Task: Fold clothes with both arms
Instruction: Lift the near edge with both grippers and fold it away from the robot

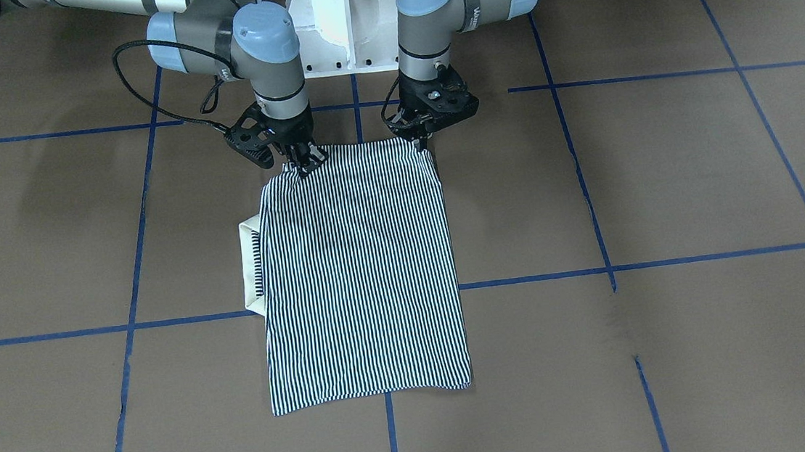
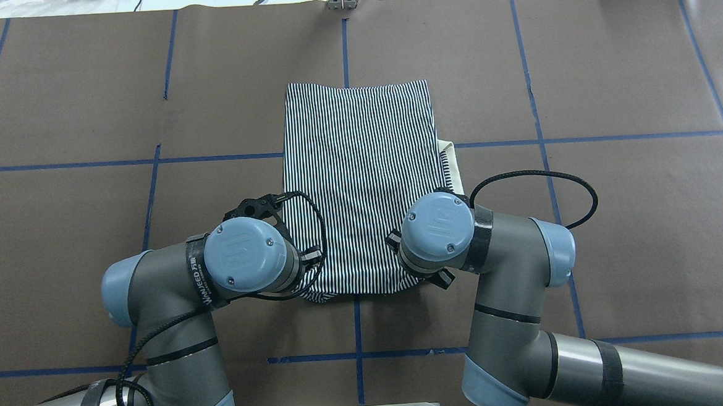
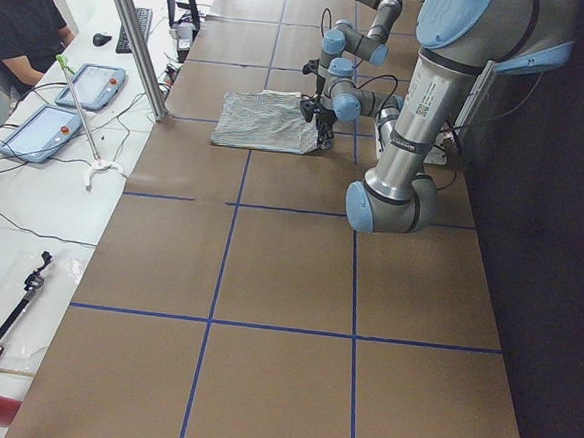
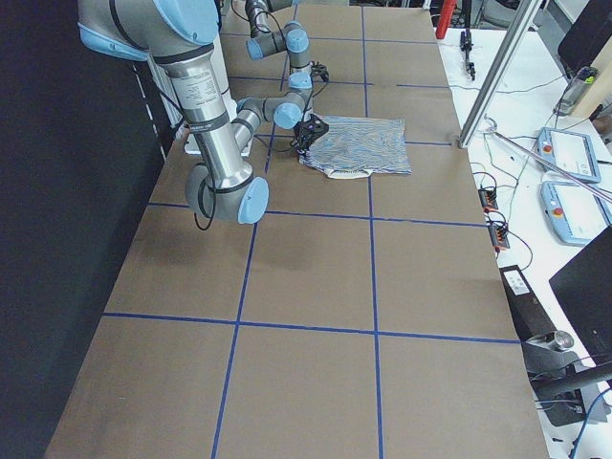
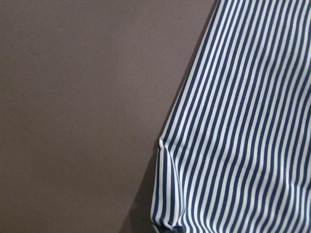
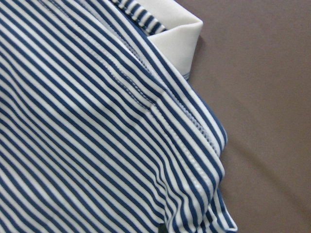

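Observation:
The striped polo shirt [image 1: 359,273] lies folded into a long rectangle on the brown table, and also shows in the overhead view [image 2: 359,166]. Its cream collar [image 1: 252,268] sticks out on the robot's right side. My left gripper [image 1: 424,142] is down on the shirt's near left corner and my right gripper [image 1: 304,163] is on the near right corner. The left is shut on the fabric; the right is still closing. In the wrist views the shirt [image 5: 243,121] [image 6: 97,121] bunches toward the bottom edge and the fingers are out of frame. In the overhead view the wrists hide both grippers.
The white pedestal base [image 1: 338,28] stands just behind the grippers. Blue tape lines [image 1: 524,279] grid the table. A metal post [image 3: 134,38] and tablets [image 3: 54,112] stand beyond the table's far edge, with a person seated there.

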`<state>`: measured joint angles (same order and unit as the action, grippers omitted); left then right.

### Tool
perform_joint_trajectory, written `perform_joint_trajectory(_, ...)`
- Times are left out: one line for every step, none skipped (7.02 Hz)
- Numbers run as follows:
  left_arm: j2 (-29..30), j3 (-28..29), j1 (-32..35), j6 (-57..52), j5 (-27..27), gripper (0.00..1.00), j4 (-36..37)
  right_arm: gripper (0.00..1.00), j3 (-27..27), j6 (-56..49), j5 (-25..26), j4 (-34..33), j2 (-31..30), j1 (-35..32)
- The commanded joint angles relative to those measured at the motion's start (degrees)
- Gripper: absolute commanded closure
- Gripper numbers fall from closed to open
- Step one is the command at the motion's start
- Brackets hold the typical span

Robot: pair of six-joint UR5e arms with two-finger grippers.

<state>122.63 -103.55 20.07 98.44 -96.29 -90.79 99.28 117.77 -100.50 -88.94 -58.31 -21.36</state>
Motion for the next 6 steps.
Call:
perform_joint_trajectory(-0.3, -0.9, -0.1, 0.0, -0.2, 1.0, 0.1, 1.0, 1.9, -0.1, -0.4, -0.2, -0.1, -0.1)
perform_joint_trajectory(-0.6, -3.0, -0.3, -0.1, -0.1, 1.0, 0.5, 1.0, 3.0, -0.1, -0.8, -0.3, -0.3, -0.1)
perform_joint_trajectory(-1.3, -5.1, -1.0, -0.1, 0.0, 1.0, 1.7, 1.0, 4.2, -0.1, -1.2, -0.2, -0.8, 0.0)
perform_joint_trajectory(-2.5, -8.7, -3.8, -0.1, 0.0, 1.0, 3.8, 1.0, 6.4, -0.1, -1.9, -0.4, -1.2, 0.4)
perform_joint_trajectory(-2.7, -11.5, -5.3, 0.0, 0.0, 1.0, 7.0, 1.0, 9.4, -0.1, -2.4, -0.4, -2.6, 2.4)
perform_joint_trajectory(-4.8, -14.7, -6.6, 0.1, 0.0, 1.0, 9.6, 1.0, 12.4, -0.1, -2.2, -0.3, -4.6, 4.8)
